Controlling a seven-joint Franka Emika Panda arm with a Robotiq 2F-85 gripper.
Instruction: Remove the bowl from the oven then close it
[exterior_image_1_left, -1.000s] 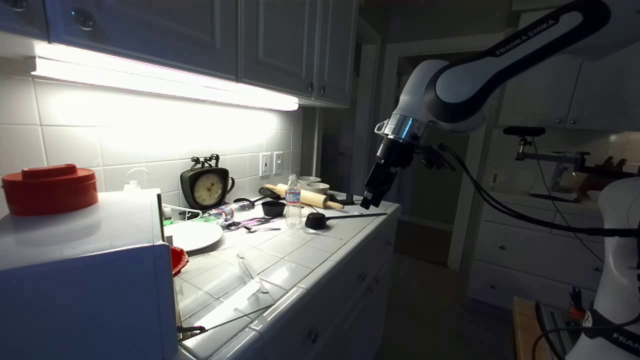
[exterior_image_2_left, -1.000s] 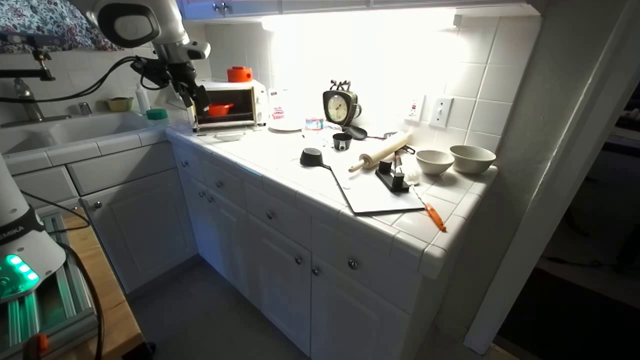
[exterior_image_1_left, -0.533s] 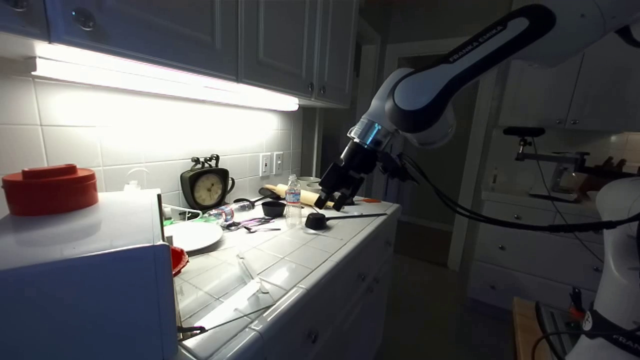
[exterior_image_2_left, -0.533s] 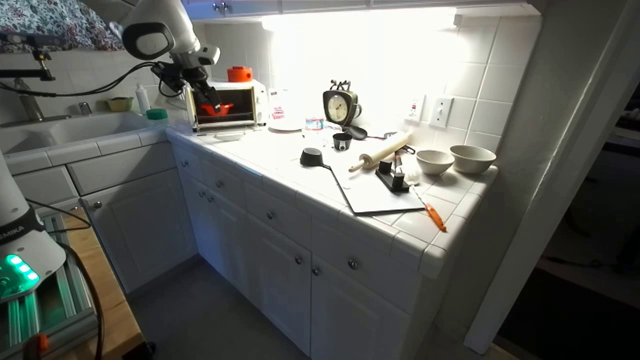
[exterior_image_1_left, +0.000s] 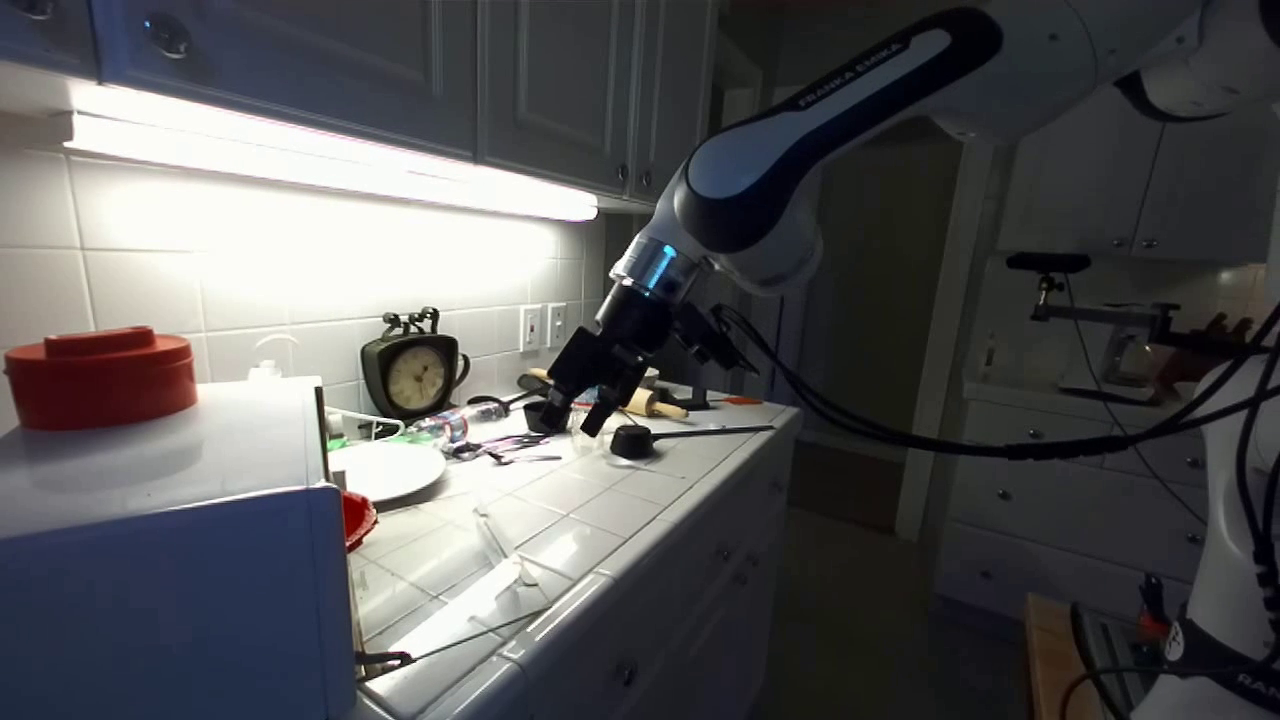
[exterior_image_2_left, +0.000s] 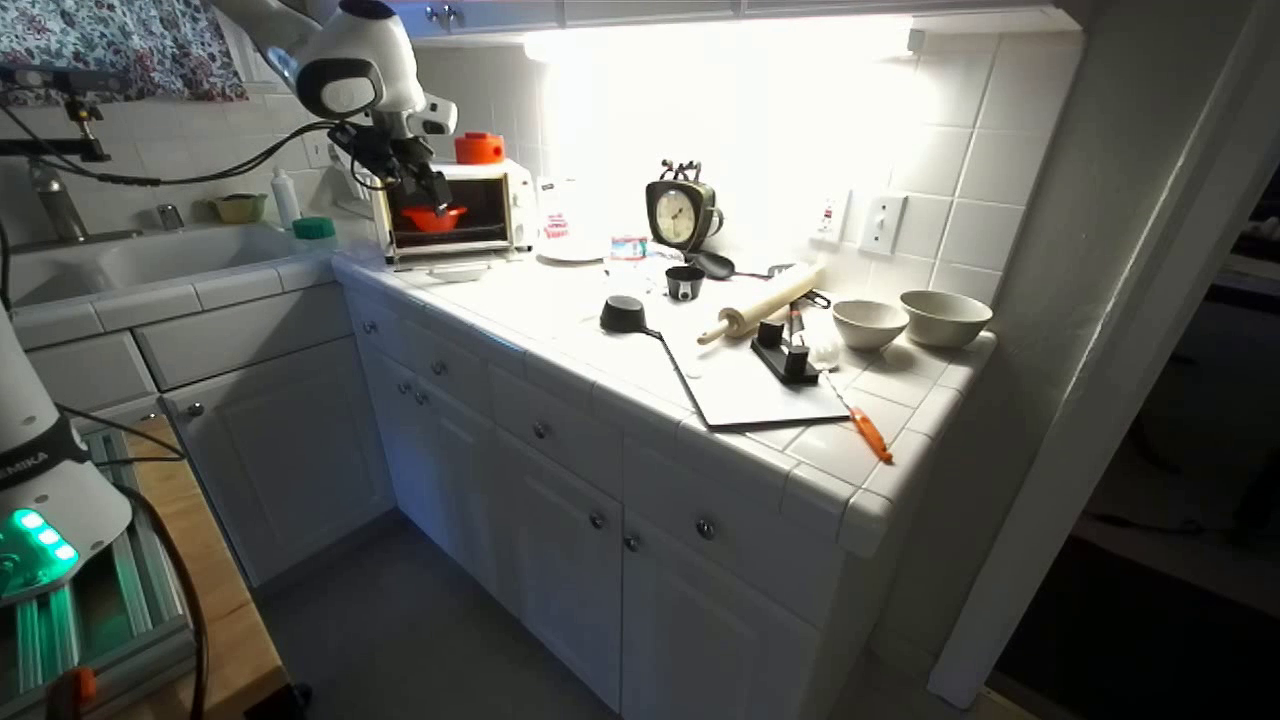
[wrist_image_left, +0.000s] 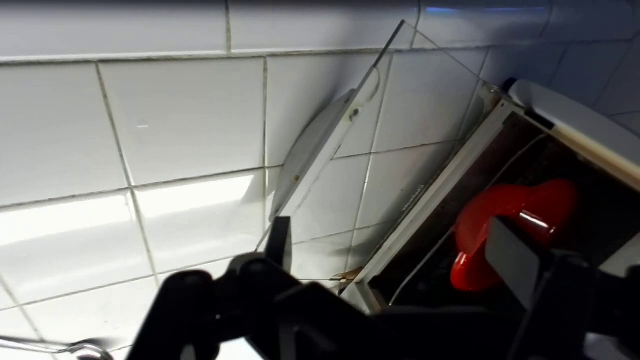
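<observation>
The glossy red bowl (exterior_image_2_left: 436, 219) sits inside the oven (exterior_image_2_left: 518, 205). Part of it shows at the oven mouth in an exterior view (exterior_image_1_left: 357, 520), and it lies at the right of the wrist view (wrist_image_left: 495, 207). The oven is a white box (exterior_image_1_left: 170, 590). Its glass door (wrist_image_left: 320, 150) is folded down over the counter and also shows in an exterior view (exterior_image_1_left: 465, 605). My gripper (exterior_image_1_left: 574, 424) is open and empty, above the counter in front of the oven. In the wrist view my gripper (wrist_image_left: 392, 240) has its right finger overlapping the bowl, with no grasp seen.
A red ribbed tub (exterior_image_1_left: 100, 380) stands on the oven. A white plate (exterior_image_1_left: 388, 470), a clock (exterior_image_1_left: 415, 380), bottles, a black measuring cup (exterior_image_1_left: 632, 440) and utensils lie along the counter. A rolling pin (exterior_image_2_left: 765, 300) and two pale bowls (exterior_image_2_left: 870, 325) are farther off.
My arm has moved steadily toward the oven, leftward in an exterior view. The two fingers now show apart there, where they looked close together earlier. The bowl and oven have not moved.
</observation>
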